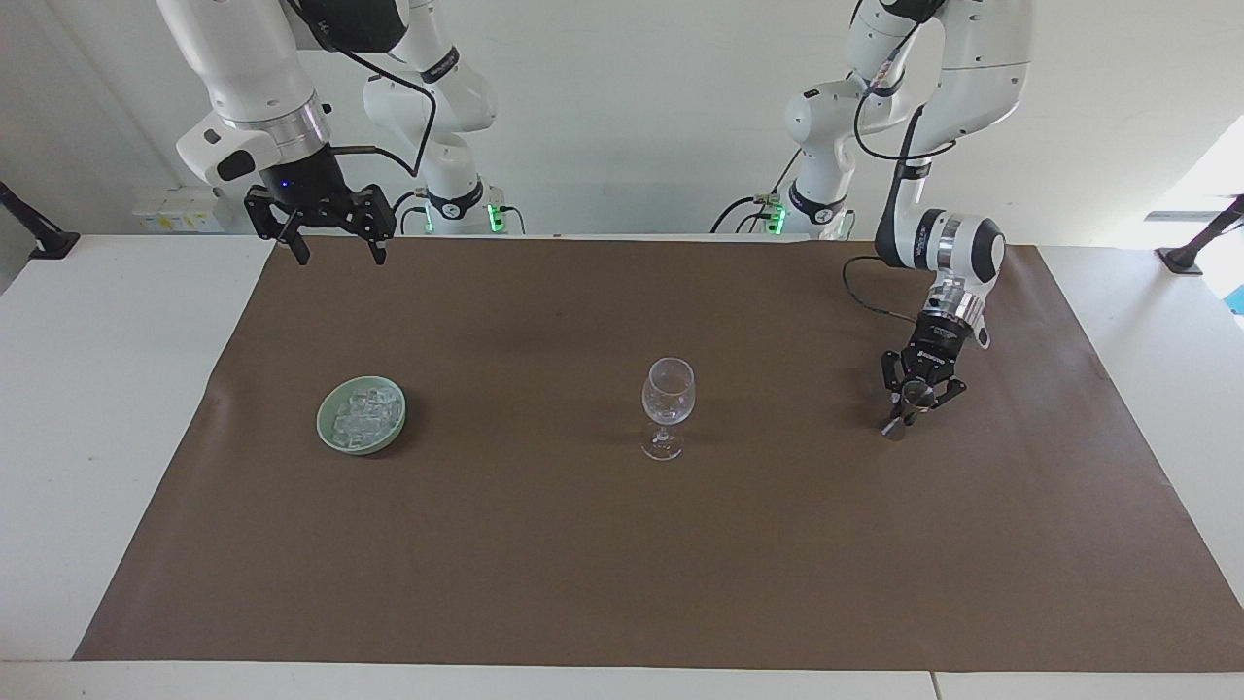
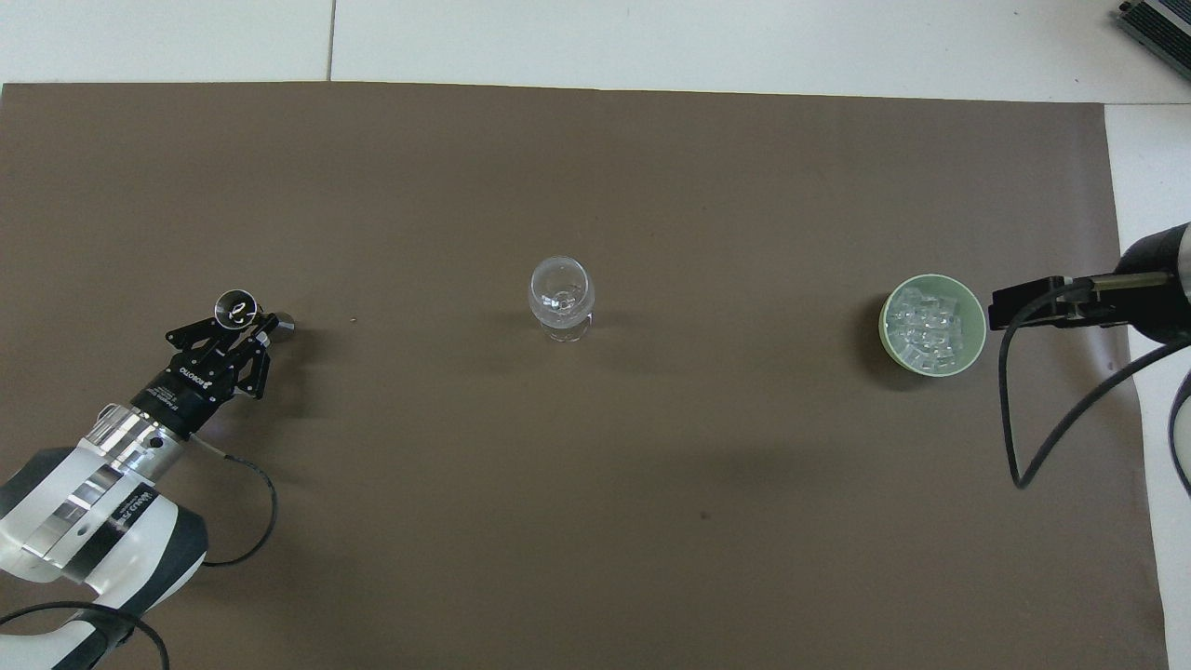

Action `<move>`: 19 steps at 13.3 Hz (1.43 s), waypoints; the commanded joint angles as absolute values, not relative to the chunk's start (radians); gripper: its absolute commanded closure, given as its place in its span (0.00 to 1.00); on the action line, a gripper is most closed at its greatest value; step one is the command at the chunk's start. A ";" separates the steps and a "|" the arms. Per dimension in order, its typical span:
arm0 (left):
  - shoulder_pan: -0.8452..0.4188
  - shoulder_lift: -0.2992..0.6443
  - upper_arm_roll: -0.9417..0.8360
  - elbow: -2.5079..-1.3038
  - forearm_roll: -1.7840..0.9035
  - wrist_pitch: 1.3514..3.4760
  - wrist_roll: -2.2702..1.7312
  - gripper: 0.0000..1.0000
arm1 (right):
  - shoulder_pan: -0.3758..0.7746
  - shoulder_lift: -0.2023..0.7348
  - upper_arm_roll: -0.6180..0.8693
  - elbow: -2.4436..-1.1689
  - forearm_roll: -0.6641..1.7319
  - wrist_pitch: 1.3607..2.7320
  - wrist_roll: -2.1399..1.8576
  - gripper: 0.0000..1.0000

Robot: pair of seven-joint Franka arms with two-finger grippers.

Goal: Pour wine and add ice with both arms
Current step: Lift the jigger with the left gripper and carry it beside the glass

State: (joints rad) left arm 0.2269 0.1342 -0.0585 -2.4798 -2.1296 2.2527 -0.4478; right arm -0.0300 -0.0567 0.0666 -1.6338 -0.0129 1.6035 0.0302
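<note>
- My white table [image 1: 117, 408] carries a broad brown paper mat [image 1: 622, 564]
- On the mat stand a pale green round bowl [image 1: 328, 435] and a clear stemmed wine glass [image 1: 667, 399]; my left gripper holds a small steel jigger [image 2: 240, 308]

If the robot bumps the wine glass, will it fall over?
Probably, yes. The wine glass stands on a thin stem with a small foot, so a push near the bowl would likely tip it. It looks thin and clear, so it may break, and once down it could roll.

The tabletop [image 1: 58, 408] is viewed from high across, facing the robots, and steeply from above; the brown mat [image 2: 595, 465] is shared.
</note>
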 commanded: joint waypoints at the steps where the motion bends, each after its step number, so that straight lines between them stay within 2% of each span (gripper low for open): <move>1: 0.209 0.146 -0.055 -2.442 -2.158 2.250 -0.433 1.00 | -0.035 -0.078 0.071 -1.658 -0.012 1.605 0.011 0.00; 5: 0.166 0.137 -0.058 -2.399 -2.158 2.266 -0.460 1.00 | -0.035 -0.078 0.071 -1.657 -0.012 1.605 0.011 0.00; 11: 0.025 0.086 -0.070 -2.303 -2.158 2.488 -0.621 1.00 | -0.035 -0.078 0.071 -1.657 -0.014 1.605 0.011 0.00; 15: 0.006 0.037 -0.184 -2.252 -2.160 2.653 -0.678 1.00 | -0.037 -0.080 0.071 -1.658 -0.012 1.605 0.011 0.00; 19: 0.006 0.032 -0.336 -2.177 -2.193 2.811 -0.675 1.00 | -0.035 -0.078 0.071 -1.657 -0.012 1.605 0.011 0.00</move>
